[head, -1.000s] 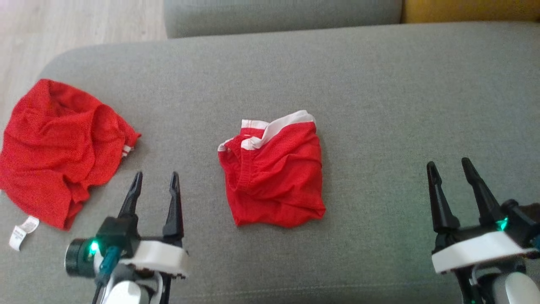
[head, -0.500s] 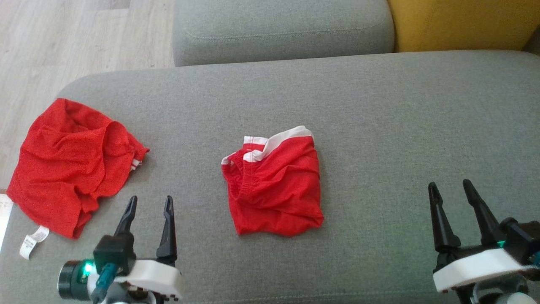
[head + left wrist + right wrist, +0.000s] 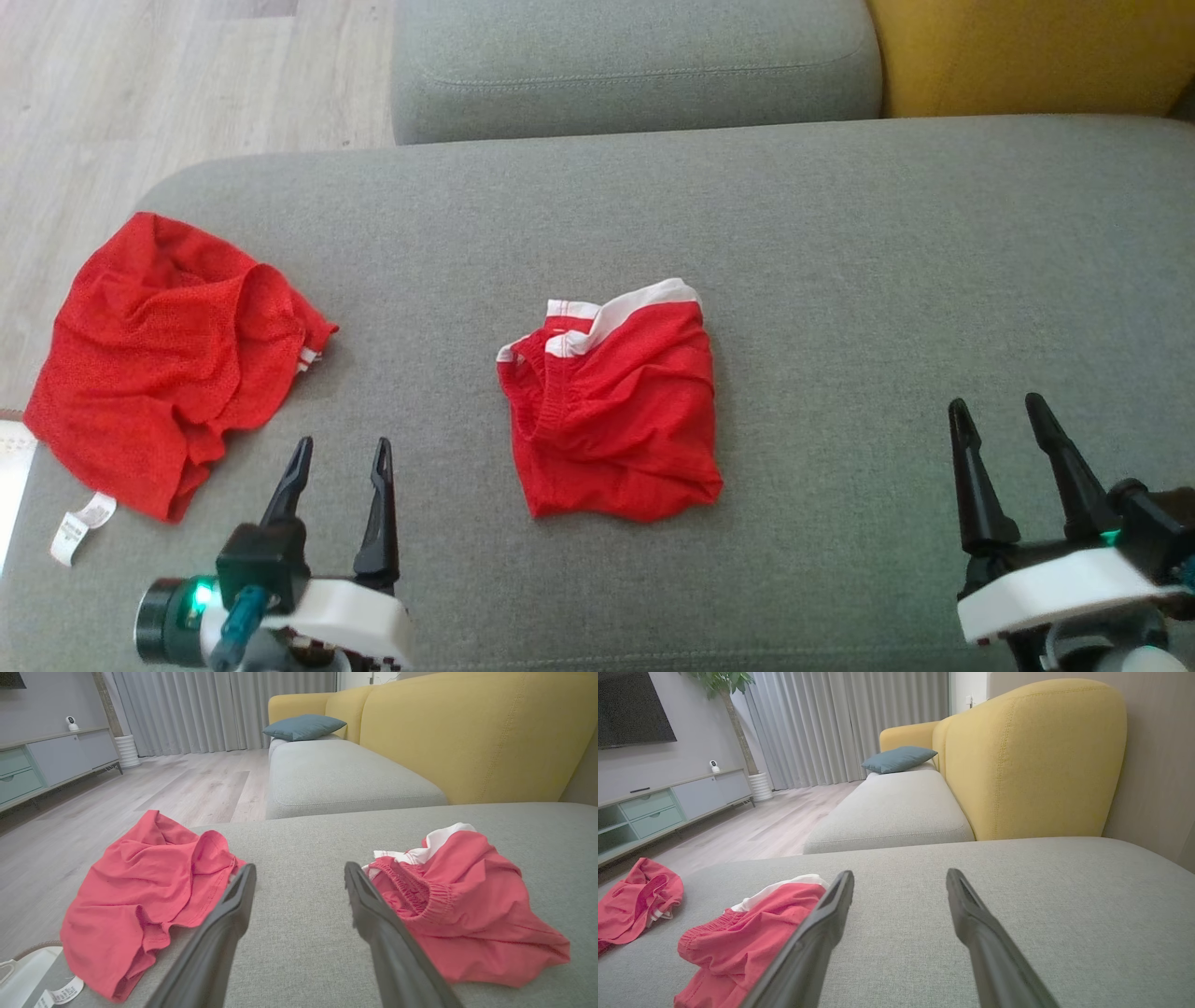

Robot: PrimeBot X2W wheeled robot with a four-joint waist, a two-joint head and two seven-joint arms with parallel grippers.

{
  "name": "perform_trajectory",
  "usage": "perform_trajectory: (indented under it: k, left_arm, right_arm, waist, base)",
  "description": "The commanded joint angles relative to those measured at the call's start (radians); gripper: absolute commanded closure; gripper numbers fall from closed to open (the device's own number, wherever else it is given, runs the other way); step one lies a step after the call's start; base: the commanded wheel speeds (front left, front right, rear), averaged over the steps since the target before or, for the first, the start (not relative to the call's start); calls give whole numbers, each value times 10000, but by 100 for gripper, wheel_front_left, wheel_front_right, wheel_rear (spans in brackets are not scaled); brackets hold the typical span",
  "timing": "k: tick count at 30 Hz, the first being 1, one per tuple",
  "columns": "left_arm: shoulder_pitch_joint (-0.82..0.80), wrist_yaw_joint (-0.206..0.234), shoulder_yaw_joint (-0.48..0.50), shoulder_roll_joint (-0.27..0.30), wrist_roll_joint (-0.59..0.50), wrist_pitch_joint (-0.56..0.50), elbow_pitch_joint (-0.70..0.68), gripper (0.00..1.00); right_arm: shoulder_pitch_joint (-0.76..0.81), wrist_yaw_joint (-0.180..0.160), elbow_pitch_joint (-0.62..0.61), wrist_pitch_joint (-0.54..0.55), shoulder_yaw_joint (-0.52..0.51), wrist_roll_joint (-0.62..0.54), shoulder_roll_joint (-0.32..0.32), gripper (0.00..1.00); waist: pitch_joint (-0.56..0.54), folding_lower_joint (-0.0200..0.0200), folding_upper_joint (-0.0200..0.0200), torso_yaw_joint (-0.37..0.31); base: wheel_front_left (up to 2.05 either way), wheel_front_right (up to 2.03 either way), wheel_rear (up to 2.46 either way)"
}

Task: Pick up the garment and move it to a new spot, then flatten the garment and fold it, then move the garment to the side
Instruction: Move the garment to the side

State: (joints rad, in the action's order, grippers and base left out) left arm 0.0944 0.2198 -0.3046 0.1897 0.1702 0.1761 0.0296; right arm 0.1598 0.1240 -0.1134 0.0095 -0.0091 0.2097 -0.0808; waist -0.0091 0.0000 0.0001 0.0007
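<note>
Head view: folded red garment (image 3: 616, 420) on grey cushion (image 3: 840, 280), white trim (image 3: 644, 303) pointing away, long axis roughly near-to-far. Left gripper (image 3: 343, 443), right gripper (image 3: 995, 401) low, pointing forward, spread wide, empty.

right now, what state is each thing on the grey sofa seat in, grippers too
red garment with white trim, folded into a loose packet at mid-seat, not held
plain red garment with white label, rumpled near the seat's left edge, untouched
left gripper, open, empty, between the two garments
right gripper, open, empty, apart from both garments
</note>
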Motion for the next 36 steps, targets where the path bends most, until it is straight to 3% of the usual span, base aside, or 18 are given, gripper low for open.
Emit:
perform_trajectory:
  k: [1,9,16,26,36]
  left_arm:
    - [-459,48,358,187,7,-4,-406,0]
    - [-727,56,280,198,-24,71,-422,0]
    - [-1469,-90,93,126,-131,306,-412,0]
    - [-2702,-336,-368,-373,-276,681,3,0]
    - [-3255,-446,-652,-804,-347,847,585,0]
  right_arm:
    - [-137,67,-367,28,167,-82,-94,0]
    - [-254,67,-208,94,169,-39,-69,0]
    - [-1111,67,437,96,479,132,-169,0]
    - [-3020,67,2555,60,1272,525,87,0]
    - [-4057,67,4996,437,2214,1070,243,0]
  waist:
    - [5,0,-1,13]
    - [197,0,-1,184]
    - [1026,0,-1,709]
    - [2239,0,-1,1649]
    - [2565,0,-1,2176]
  base:
    - [0,0,0]
    - [0,0,0]
    - [0,0,0]
    - [0,0,0]
    - [0,0,0]
